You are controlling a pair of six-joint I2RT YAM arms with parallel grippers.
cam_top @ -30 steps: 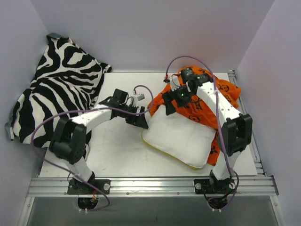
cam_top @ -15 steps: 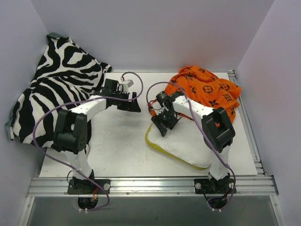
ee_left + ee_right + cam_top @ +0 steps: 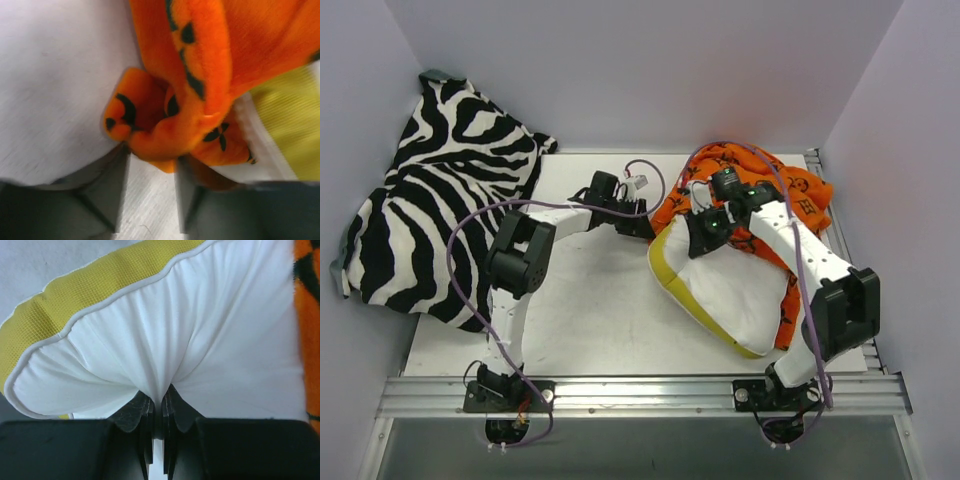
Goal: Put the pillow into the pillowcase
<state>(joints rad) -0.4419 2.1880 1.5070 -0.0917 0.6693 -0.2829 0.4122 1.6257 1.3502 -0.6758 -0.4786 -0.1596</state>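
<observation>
The white pillow [image 3: 730,290] with its yellow edge band lies tilted at the right of the table, its far end against the orange pillowcase [image 3: 790,190]. My right gripper [image 3: 703,238] is shut on a pinch of the pillow's white cloth [image 3: 200,340], which puckers into the right gripper [image 3: 157,400]. Orange pillowcase [image 3: 307,315] shows at that view's right edge. My left gripper [image 3: 642,222] reaches the pillowcase's left edge. In the left wrist view the left gripper [image 3: 152,160] is open, with a bunched fold of pillowcase [image 3: 200,60] at its fingertips and the pillow's yellow band [image 3: 295,115] to the right.
A zebra-striped cloth [image 3: 440,200] is heaped at the far left, spilling off the table [image 3: 590,300] against the left wall. Walls close in on three sides. A metal rail [image 3: 640,392] runs along the near edge by the arm bases.
The right gripper has closed on the pillow and drawn it up toward the pillowcase. The left gripper has moved right to the pillowcase's edge, its jaws narrowing.
</observation>
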